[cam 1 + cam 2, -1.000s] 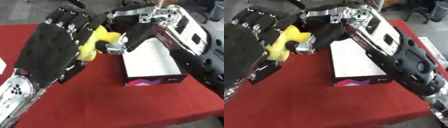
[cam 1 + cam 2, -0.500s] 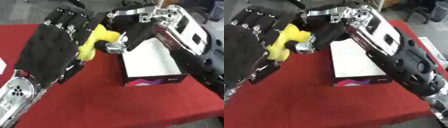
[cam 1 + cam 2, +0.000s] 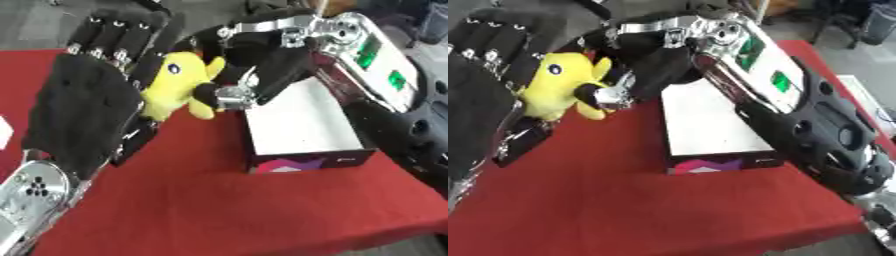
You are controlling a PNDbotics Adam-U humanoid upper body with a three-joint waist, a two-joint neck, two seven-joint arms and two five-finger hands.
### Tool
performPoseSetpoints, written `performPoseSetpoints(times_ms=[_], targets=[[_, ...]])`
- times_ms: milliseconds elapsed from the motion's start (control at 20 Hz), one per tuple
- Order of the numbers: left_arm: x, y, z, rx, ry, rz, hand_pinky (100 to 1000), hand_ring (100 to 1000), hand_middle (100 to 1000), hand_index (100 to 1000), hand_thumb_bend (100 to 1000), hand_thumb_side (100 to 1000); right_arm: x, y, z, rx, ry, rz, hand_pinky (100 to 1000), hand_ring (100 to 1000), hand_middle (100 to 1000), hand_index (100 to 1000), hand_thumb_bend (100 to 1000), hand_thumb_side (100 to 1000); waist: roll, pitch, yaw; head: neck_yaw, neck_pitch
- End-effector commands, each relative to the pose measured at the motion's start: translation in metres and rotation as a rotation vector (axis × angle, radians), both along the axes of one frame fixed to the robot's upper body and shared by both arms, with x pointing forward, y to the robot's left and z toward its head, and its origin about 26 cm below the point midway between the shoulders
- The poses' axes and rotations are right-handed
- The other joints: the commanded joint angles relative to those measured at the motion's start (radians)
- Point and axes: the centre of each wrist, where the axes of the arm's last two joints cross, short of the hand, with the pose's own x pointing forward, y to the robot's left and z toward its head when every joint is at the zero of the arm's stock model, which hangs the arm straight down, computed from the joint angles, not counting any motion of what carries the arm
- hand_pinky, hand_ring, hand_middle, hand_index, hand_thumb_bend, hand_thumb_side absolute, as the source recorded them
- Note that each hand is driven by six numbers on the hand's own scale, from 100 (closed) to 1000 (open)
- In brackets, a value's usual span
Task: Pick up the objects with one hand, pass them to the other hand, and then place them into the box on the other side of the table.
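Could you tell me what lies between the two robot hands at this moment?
A yellow plush toy sits between them: the left robot hand backs it with straight fingers, and the right robot hand curls onto it from the other side. The left eye view shows it best.

Left hand (image 3: 83, 107): black fabric-like covering over back and fingers, small silver screws in rows across knuckles. Silver round wrist joint (image 3: 33, 185) below it, ring of tiny holes in centre. Right hand (image 3: 262, 70): black palm and fingers, polished silver linkages along top, black cylindrical thumb tip. Right forearm (image 3: 754, 55): silver-white casing with two green lit panels, dark edge. Lower right arm shell (image 3: 833, 140): glossy black, moulded, several round recessed holes along its length. Silver fitting at arm's lower end, details unclear.
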Motion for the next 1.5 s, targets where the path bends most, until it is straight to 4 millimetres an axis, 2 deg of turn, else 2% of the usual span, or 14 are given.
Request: performPoseSetpoints(times_ms=[50,200,250,600,700,800,850,950,1050,1100,1250,1350,1450,1500], targets=[[0.004,0.003,0.005,-0.002,-0.028,0.004,811,806,788,985,970,197,-0.003,0.000,0.007,0.000,0.005,0.009,898,875,100,512,100,100,0.001,-0.024,-0.001,0.001,-0.010],[0.003,0.001,0.004,0.001,-0.030,-0.006,801,800,782,978,945,200,-0.004,0.002,0.007,0.007,0.019,0.015,898,872,100,506,100,100,0.000,-0.024,0.001,-0.001,-0.009],[0.003,0.001,0.005,0.000,-0.031,-0.009,792,792,771,973,907,206,-0.004,0.002,0.007,0.008,0.023,0.018,898,872,100,507,100,100,0.000,-0.024,0.001,-0.002,-0.009],[-0.001,-0.004,0.008,-0.055,-0.047,-0.076,723,695,661,855,519,220,-0.005,0.005,0.008,0.006,0.036,0.036,898,872,100,510,100,100,-0.001,-0.024,0.003,-0.006,-0.008],[-0.002,-0.005,0.008,-0.071,-0.051,-0.094,710,666,622,815,449,230,-0.005,0.005,0.008,0.001,0.035,0.034,898,873,103,519,100,100,-0.002,-0.024,0.004,-0.006,-0.008],[-0.002,-0.006,0.008,-0.074,-0.054,-0.105,695,638,594,781,373,239,-0.005,0.005,0.007,-0.004,0.030,0.029,901,882,132,552,100,121,-0.002,-0.024,0.004,-0.006,-0.008],[-0.002,-0.006,0.008,-0.074,-0.054,-0.108,689,629,585,768,348,237,-0.005,0.005,0.008,-0.005,0.025,0.026,904,894,166,587,100,148,-0.003,-0.024,0.004,-0.006,-0.009],[-0.001,-0.006,0.008,-0.073,-0.054,-0.105,683,622,569,739,312,245,-0.006,0.005,0.008,-0.008,0.012,0.031,913,922,247,668,100,138,-0.003,-0.025,0.004,-0.006,-0.009],[-0.001,-0.006,0.008,-0.073,-0.052,-0.100,674,613,561,692,188,129,-0.008,0.006,0.009,-0.011,0.001,0.047,917,934,282,702,100,131,-0.003,-0.025,0.004,-0.006,-0.009],[-0.001,-0.007,0.008,-0.075,-0.049,-0.098,669,608,558,683,150,108,-0.009,0.006,0.009,-0.013,-0.003,0.055,919,940,309,728,100,126,-0.003,-0.025,0.004,-0.007,-0.009],[-0.001,-0.008,0.008,-0.078,-0.042,-0.101,666,606,555,672,100,100,-0.011,0.006,0.010,-0.017,-0.013,0.072,920,945,320,739,100,121,-0.003,-0.026,0.005,-0.009,-0.008],[-0.002,-0.009,0.008,-0.077,-0.039,-0.103,665,606,554,666,100,100,-0.011,0.007,0.010,-0.020,-0.020,0.078,923,952,331,749,100,122,-0.003,-0.026,0.005,-0.010,-0.009],[-0.002,-0.009,0.008,-0.074,-0.037,-0.100,665,606,556,664,100,100,-0.012,0.007,0.010,-0.025,-0.027,0.087,928,967,363,781,100,147,-0.004,-0.026,0.005,-0.010,-0.009],[-0.001,-0.009,0.008,-0.072,-0.036,-0.096,664,607,556,662,100,100,-0.012,0.007,0.010,-0.027,-0.033,0.096,932,983,400,817,100,191,-0.004,-0.026,0.005,-0.010,-0.009]])
